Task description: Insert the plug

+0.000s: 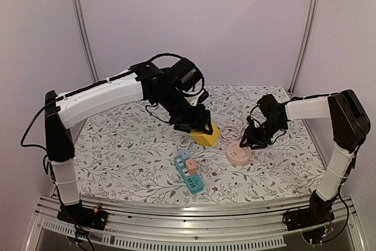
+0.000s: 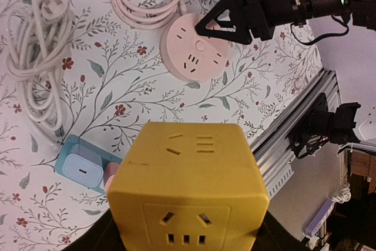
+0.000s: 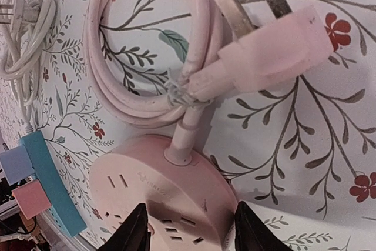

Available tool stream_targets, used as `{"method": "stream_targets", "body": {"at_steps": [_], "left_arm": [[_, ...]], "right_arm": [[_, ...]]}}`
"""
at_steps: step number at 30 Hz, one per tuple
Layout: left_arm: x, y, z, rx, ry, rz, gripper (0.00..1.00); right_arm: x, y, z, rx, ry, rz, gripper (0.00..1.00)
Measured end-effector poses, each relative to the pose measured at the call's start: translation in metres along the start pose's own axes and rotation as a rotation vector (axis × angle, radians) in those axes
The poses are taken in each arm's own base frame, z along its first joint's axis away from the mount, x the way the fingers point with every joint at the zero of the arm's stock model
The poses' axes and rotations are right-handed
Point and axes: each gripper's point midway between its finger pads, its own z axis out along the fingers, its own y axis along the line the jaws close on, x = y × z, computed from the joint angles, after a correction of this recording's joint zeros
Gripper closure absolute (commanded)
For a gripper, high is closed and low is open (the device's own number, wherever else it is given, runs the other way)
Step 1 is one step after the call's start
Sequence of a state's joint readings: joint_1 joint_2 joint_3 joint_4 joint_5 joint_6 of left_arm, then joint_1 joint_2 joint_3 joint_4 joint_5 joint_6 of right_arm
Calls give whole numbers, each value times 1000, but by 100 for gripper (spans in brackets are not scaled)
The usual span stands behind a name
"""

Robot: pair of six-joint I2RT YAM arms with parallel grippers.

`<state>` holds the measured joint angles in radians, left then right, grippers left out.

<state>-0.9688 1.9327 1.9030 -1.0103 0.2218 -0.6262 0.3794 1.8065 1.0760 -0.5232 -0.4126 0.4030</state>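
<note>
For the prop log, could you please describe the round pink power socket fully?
The round pink power socket is a plastic-looking disc lying flat on the floral cloth, outlet slots facing up. Its pink cable leaves the side, lies coiled and tied beside it, and ends in an unplugged pink plug with metal prongs. The open right gripper hangs over its top; contact is unclear.

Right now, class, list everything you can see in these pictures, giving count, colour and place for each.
cube socket: one, yellow, held off the cloth, centre
round socket: one, pink, right of centre
cable with plug: one, pink, coiled behind the round socket
loose cable: one, white, coiled on the cloth
power strip: one, teal, front centre
adapters: two, blue and pink, on the strip
cloth: one, floral, covers the table
left fingers: black, gripping the cube
right fingers: black, open over the round socket
</note>
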Motion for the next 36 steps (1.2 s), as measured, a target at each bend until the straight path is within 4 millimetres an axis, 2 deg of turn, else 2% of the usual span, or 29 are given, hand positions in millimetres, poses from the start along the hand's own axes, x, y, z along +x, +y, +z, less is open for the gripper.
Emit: {"method": "stream_targets", "body": {"at_steps": [6,14,23,29,36], "left_arm": [[-6,-7,4,12,-5,28,100],[-4,-8,5,10,0,49,100],[-6,-11,5,14,-2,69,100],[-5,-10,4,9,3,82,100],[-3,-6,5,-9,7,103,100]], "right_arm": [[-6,2,2,-8,-12,-47,54],[-17,13,10,-42,-30,-143,51],[-37,40,30,-89,-31,-213,50],[-28,70,50,-133,6,-286,51],[-4,102,62,-173,60,-370,51]]}}
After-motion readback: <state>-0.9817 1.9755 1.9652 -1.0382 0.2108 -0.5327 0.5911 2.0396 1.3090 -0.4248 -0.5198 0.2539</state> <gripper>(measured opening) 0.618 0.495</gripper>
